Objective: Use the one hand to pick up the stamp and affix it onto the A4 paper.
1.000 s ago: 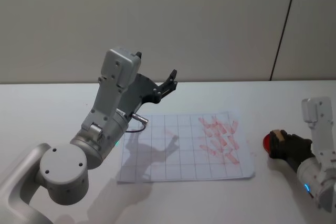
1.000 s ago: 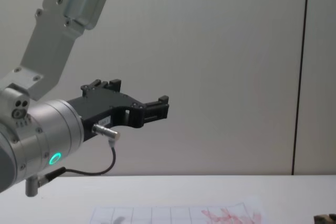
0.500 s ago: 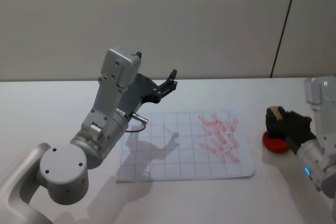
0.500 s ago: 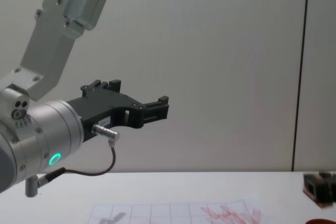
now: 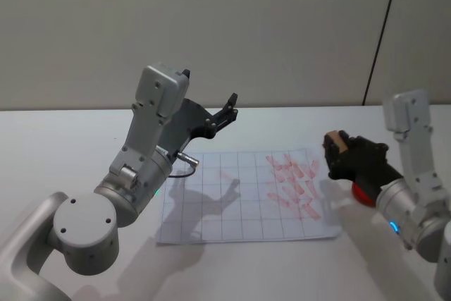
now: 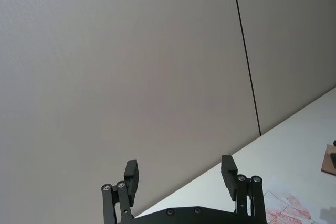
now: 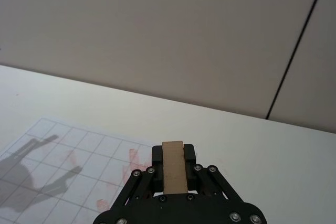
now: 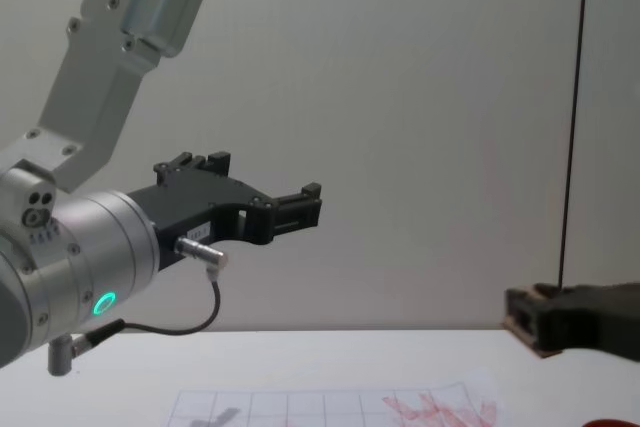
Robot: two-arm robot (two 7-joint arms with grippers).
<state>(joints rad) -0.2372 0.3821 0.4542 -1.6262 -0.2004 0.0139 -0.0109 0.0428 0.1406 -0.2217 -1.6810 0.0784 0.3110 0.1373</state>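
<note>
My right gripper (image 5: 336,150) is shut on the stamp (image 5: 335,142), a small light-brown wooden block, and holds it in the air just beyond the right edge of the A4 paper (image 5: 232,206). The right wrist view shows the stamp (image 7: 172,166) clamped upright between the black fingers, with the paper (image 7: 58,150) beyond it. In the chest view the stamp (image 8: 523,325) hangs to the right of the paper (image 8: 320,407). The sheet carries a grey grid and several red ink marks (image 5: 294,182) on its right part. My left gripper (image 5: 211,103) is raised above the paper's left side, open and empty.
A red ink pad (image 5: 363,194) lies on the white table (image 5: 56,160) to the right of the paper, partly hidden by my right arm. A beige wall with a dark vertical seam (image 5: 380,33) stands behind the table.
My right gripper has lifted the stamp off the red ink pad and carried it left and up to the paper's right edge. The left arm has not moved.
</note>
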